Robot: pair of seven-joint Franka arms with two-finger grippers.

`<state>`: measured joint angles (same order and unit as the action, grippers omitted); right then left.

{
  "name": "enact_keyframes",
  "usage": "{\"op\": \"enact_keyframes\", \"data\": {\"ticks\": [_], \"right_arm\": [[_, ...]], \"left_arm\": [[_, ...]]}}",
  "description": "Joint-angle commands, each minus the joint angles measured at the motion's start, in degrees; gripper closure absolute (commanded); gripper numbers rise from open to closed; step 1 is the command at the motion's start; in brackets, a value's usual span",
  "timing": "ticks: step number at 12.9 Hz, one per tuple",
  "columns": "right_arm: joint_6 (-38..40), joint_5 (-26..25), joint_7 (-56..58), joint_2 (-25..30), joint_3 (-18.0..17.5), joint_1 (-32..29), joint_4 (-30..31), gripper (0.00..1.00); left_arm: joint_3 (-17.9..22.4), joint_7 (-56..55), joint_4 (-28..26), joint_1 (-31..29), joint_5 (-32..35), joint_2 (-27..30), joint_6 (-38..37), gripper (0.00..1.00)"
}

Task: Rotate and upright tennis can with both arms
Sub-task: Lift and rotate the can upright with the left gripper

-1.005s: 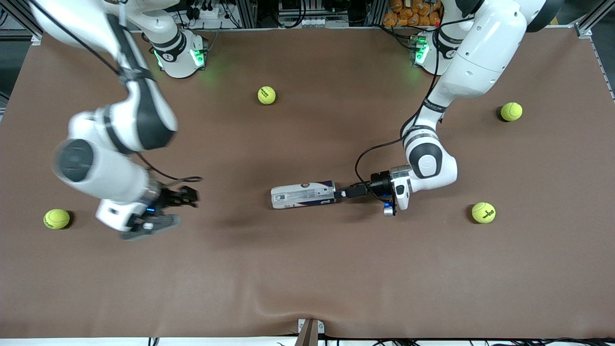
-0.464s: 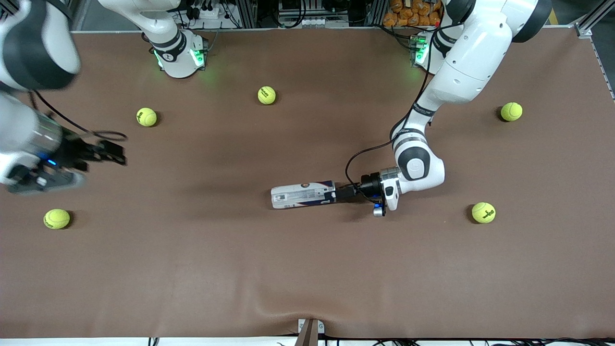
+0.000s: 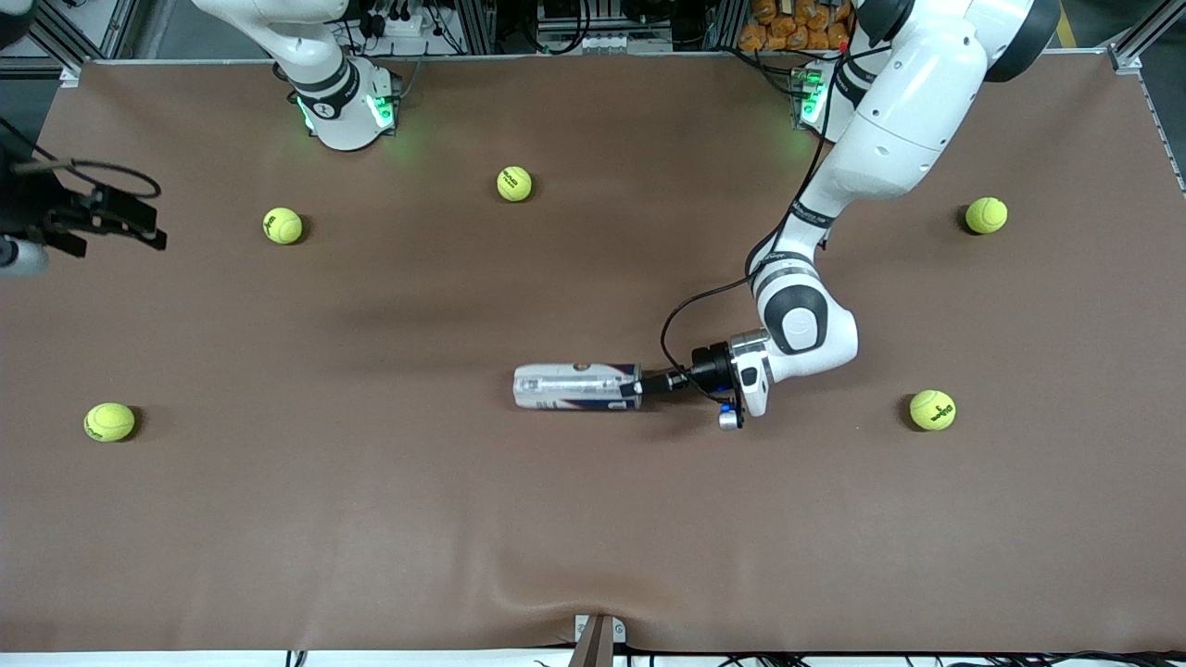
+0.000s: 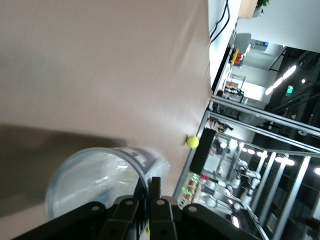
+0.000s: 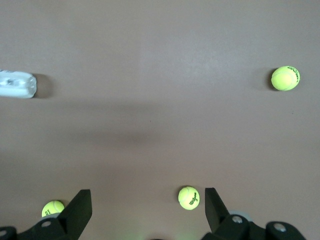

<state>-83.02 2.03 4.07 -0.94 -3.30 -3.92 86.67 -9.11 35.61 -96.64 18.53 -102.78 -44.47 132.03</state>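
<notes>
1. Black fingers of the left pincer [image 3: 641,385] are clenched on the rim of the tennis can [image 3: 576,386]; the left wrist view shows one finger inside the open mouth and one outside, with the thin wall between them.
2. Location: the can lies on its side on the brown desk [image 3: 593,519], near the middle, its long axis running along the desk and its open end toward the left arm's end.
3. Judged step: roll the can about its axis, then tip it up onto its closed end.
4. Keep wrist rotation slow. The wall is thin clear plastic and the pinch covers little of it, so a sudden turn could let it slip or buckle.
5. The right pincer [image 3: 139,225] hangs released over the desk edge at the right arm's end, well apart from the can; this arm waits.
6. Tennis balls [image 3: 283,225] lie scattered well apart from the can.
</notes>
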Motion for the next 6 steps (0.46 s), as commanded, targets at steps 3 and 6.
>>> {"op": "enact_keyframes", "data": {"ticks": [3, 6], "right_arm": [[2.15, -0.27, -3.09, 3.13, 2.86, 2.26, 1.57, 0.00], [2.25, -0.36, -5.92, 4.46, 2.77, 2.17, 1.83, 0.00]], "left_arm": [[0.68, -10.70, 5.39, 2.39, 9.33, 2.10, 6.31, 1.00], [0.85, -22.64, 6.81, 2.39, 20.64, 4.82, 6.83, 1.00]]}}
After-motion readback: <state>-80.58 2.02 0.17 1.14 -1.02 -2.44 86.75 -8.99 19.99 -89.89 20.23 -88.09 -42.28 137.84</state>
